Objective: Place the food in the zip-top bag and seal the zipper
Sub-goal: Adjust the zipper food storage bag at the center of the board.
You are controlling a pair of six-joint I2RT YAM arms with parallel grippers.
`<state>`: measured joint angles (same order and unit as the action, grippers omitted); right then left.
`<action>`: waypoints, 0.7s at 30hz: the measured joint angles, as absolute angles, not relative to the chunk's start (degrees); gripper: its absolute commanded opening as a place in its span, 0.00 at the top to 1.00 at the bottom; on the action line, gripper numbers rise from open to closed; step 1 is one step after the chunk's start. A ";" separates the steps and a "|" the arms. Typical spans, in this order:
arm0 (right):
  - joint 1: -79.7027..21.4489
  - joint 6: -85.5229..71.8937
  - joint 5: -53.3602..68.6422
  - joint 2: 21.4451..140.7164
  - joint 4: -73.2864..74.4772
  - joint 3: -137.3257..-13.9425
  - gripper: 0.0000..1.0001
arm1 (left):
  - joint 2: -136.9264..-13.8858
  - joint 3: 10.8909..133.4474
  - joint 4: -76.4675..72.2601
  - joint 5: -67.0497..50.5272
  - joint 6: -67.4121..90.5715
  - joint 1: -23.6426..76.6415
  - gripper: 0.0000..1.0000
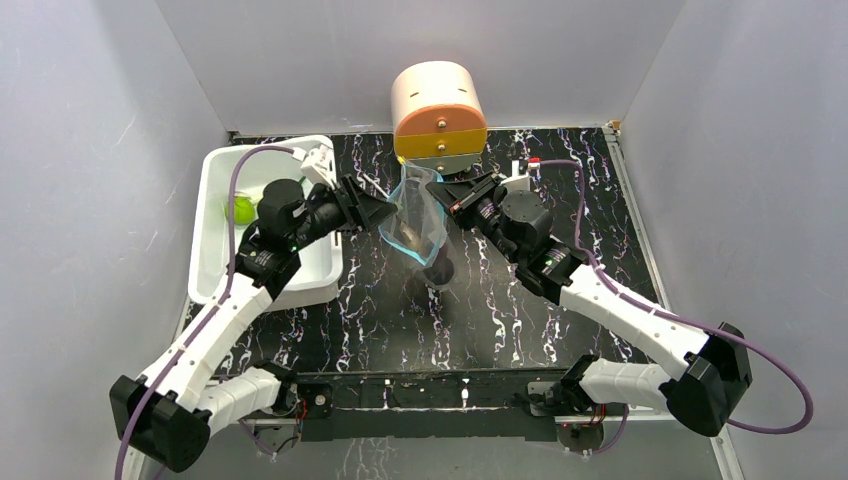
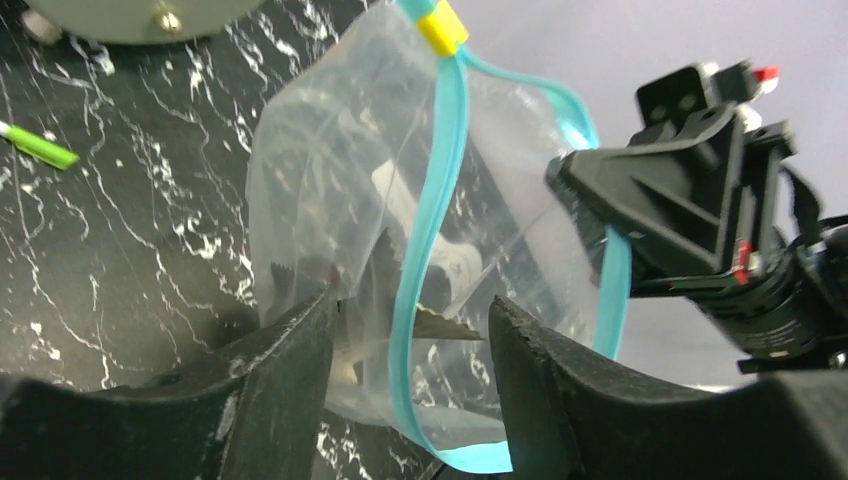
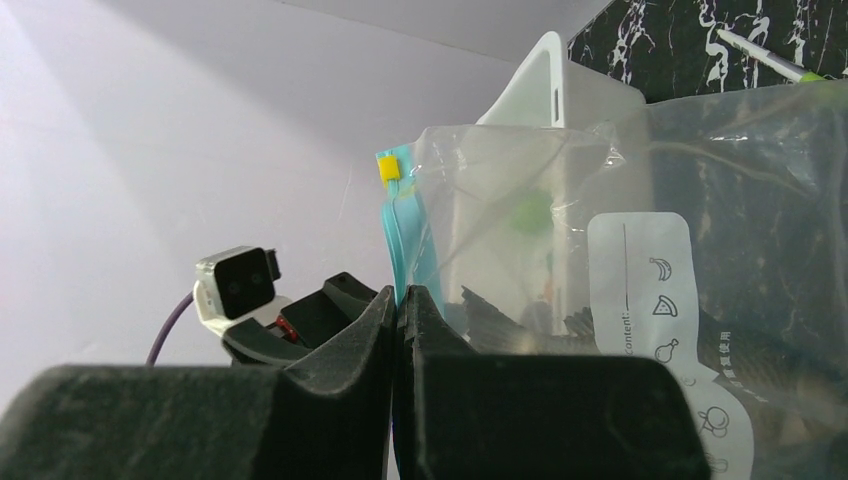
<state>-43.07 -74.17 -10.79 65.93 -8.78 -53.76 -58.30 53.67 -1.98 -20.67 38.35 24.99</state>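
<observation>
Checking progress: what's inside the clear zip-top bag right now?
The grey-brown fish sits low in the zip-top bag. Crinkles and its white label could hide anything smaller.

- right gripper [image 3: 400, 300] fills the bottom edge, black fingers pressed together on the zipper [image 3: 408, 240]
- the teal strip runs up from the tips to a yellow end tab [image 3: 388, 168]
- zip-top bag [image 3: 600, 180] is clear and crinkled, its white label [image 3: 650, 320] of food icons facing the lens
- dark jagged food [image 3: 510, 318] sits low inside the bag
- white tub [image 3: 560, 90] stands behind the bag, a green blur [image 3: 528, 210] showing through the plastic
- green-tipped pen [image 3: 770, 58] lies on the marbled table [image 3: 660, 35]
</observation>
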 measured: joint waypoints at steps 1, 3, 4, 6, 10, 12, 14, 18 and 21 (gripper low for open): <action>-43.07 -74.13 -10.79 65.93 -8.78 -53.76 1.00 | -58.87 53.45 -1.78 -21.67 38.35 24.99 0.53; -43.07 -73.97 -10.79 65.93 -8.75 -53.76 1.00 | -60.05 53.10 -0.82 -23.35 38.09 24.99 0.71; -43.07 -73.95 -10.81 65.93 -8.75 -53.76 1.00 | -60.34 52.84 -0.47 -23.73 38.19 24.99 0.83; -43.07 -73.93 -10.81 65.93 -8.71 -53.76 1.00 | -60.40 51.64 0.49 -24.73 37.69 24.99 1.00; -43.07 -73.56 -10.83 65.80 -8.34 -53.60 1.00 | -60.12 50.76 0.49 -25.56 38.50 24.99 1.00; -43.07 -72.73 -10.85 65.60 -7.68 -53.56 1.00 | -60.05 50.89 0.21 -26.20 39.07 24.99 1.00; -43.07 -70.98 -11.14 65.49 -6.98 -53.56 1.00 | -60.07 51.40 -0.30 -27.18 40.14 24.99 1.00; -43.11 -67.00 -13.06 64.93 -4.03 -53.23 1.00 | -60.51 53.21 -3.60 -30.46 43.20 24.99 1.00; -43.11 -63.09 -16.05 63.77 -0.01 -52.71 1.00 | -60.73 53.67 -5.56 -32.23 44.77 24.99 1.00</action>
